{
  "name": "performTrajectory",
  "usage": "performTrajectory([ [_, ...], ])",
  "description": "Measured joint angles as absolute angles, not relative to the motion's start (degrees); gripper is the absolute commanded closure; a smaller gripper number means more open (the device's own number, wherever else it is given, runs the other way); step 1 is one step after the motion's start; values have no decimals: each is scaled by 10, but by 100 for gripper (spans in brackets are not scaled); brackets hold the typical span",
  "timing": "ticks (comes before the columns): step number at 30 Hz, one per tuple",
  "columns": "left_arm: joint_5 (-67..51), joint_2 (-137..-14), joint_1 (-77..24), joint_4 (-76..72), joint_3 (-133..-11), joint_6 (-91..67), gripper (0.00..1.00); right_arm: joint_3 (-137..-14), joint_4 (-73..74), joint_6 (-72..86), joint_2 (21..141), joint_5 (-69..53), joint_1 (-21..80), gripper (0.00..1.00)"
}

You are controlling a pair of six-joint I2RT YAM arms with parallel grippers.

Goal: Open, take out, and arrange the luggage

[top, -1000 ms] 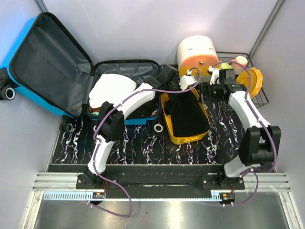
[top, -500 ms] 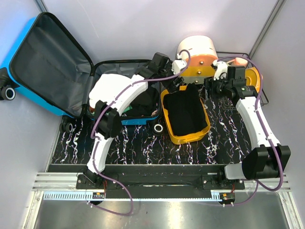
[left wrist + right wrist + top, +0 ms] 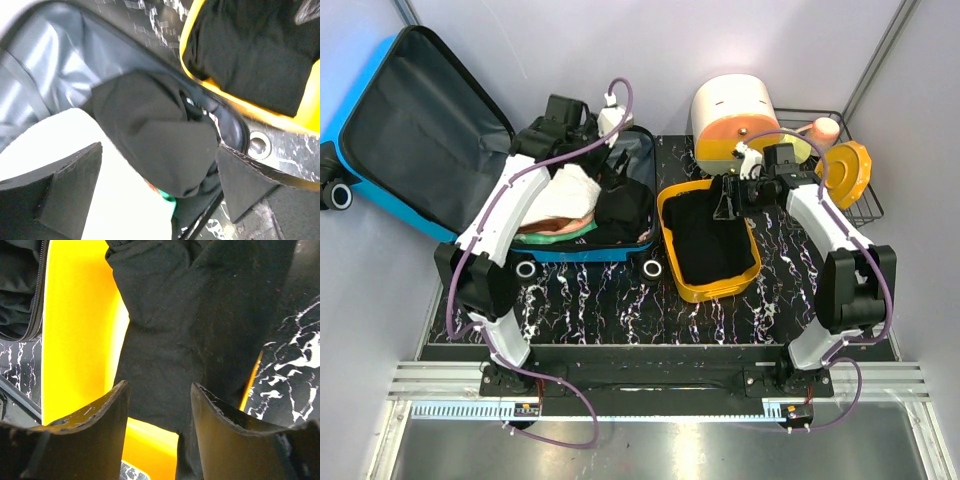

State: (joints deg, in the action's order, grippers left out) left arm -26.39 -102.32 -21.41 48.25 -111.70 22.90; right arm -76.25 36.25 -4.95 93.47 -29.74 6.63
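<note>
The blue luggage [image 3: 582,252] lies open, its grey-lined lid [image 3: 410,110] leaning on the left wall. Inside it are a white garment [image 3: 560,195] [image 3: 125,200] and a dark garment [image 3: 625,205] [image 3: 160,125]. My left gripper [image 3: 605,170] [image 3: 159,147] hangs open over the dark garment at the luggage's back, holding nothing. A black garment [image 3: 710,240] [image 3: 200,300] lies in the yellow basin [image 3: 672,265] [image 3: 75,330]. Over the basin's far end my right gripper [image 3: 725,205] [image 3: 160,384] is open, nothing between its fingers.
A white-and-orange round box [image 3: 735,115] stands behind the basin. A black wire basket [image 3: 865,205] at the back right holds an orange lid [image 3: 850,170] and a pink item [image 3: 825,128]. Walls close in on the left, the back and the right.
My left gripper opened and swung from the basin to the back of the luggage. My right gripper moved left over the basin's far end, its jaws narrowing. The black garment stays in the basin.
</note>
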Motion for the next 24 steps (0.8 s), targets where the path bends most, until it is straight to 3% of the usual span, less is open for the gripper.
performTrajectory([
  [10, -237, -1054, -219, 513, -934, 259, 1, -768, 336, -22, 962, -299, 87, 33],
  [14, -230, -1074, -231, 497, -930, 276, 5, -769, 331, -18, 964, -300, 87, 32],
  [24, -225, -1092, -226, 491, -1011, 179, 1, -769, 328, -15, 964, -300, 87, 28],
])
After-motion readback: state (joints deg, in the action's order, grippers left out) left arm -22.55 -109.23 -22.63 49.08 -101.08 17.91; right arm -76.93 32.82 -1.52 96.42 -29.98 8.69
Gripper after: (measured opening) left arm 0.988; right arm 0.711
